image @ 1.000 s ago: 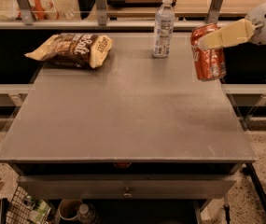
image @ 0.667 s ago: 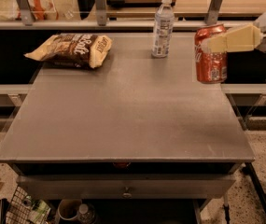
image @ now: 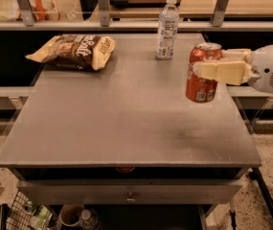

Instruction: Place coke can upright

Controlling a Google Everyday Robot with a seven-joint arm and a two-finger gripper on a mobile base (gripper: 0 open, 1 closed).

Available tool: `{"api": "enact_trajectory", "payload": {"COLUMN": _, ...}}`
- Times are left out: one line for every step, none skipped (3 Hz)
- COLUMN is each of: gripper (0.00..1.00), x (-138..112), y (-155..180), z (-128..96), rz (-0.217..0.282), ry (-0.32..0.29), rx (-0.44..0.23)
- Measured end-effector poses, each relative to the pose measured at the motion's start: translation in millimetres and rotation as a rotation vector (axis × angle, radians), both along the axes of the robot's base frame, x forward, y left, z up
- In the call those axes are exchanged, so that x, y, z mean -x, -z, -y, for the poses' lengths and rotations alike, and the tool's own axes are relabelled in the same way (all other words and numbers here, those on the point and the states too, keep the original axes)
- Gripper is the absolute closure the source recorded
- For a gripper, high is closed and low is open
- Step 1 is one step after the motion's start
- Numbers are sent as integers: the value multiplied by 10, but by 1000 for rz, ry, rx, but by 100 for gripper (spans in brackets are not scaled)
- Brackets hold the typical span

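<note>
The coke can [image: 200, 85], red with a silver top, is held upright above the right side of the grey table [image: 126, 123], its base well clear of the surface. My gripper [image: 204, 63] reaches in from the right, its cream fingers [image: 222, 72] closed around the can's upper half. The white wrist housing is at the right edge of the view.
A clear water bottle [image: 167, 28] with a white cap stands at the back of the table, just left of the can. A chip bag [image: 73, 51] lies at the back left. A railing and shelf run behind the table. A drawer front and basket sit below the front edge.
The gripper has carried the can down and a little left, turning it from tilted to upright at the table's right side.
</note>
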State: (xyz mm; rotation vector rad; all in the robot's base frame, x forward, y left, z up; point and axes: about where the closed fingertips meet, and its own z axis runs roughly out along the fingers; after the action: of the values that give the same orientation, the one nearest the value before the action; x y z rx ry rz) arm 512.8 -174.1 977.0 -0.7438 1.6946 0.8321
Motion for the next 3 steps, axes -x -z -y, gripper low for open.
{"api": "enact_trajectory", "payload": {"gripper": 100, "x": -33, "y": 166, "z": -134, "rz": 73, "ry": 57, "rx": -9}}
{"api": "enact_trajectory", "payload": {"gripper": 100, "x": -63, "y": 287, "z": -222, "rz": 120, "ry": 101, "rx": -7}}
{"api": "enact_trajectory", "payload": {"gripper": 100, "x": -62, "y": 390, "z": -290, "rz": 152, "ry": 141, "rx": -2}}
